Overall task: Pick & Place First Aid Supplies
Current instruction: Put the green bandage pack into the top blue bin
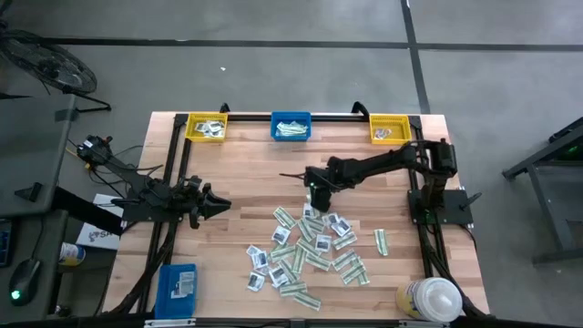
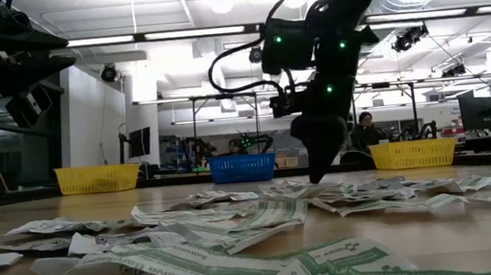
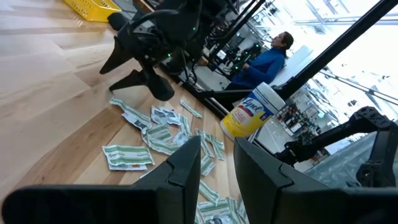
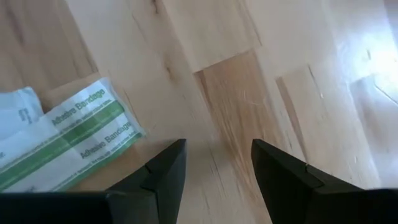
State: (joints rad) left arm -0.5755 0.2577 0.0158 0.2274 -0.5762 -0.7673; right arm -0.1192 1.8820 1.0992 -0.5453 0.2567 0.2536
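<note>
Yellow bin (image 1: 206, 127) & blue bin (image 1: 291, 127) — packets inside.

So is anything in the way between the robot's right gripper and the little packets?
Nothing visible. The right gripper hangs open just above the top edge of the packets, with only bare table between its fingers and a green-striped bandage packet right beside them. The left gripper waits off to the side.

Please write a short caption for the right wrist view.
Open right gripper hovering over bare wooden table, beside a green-and-white adhesive bandage packet.
</note>
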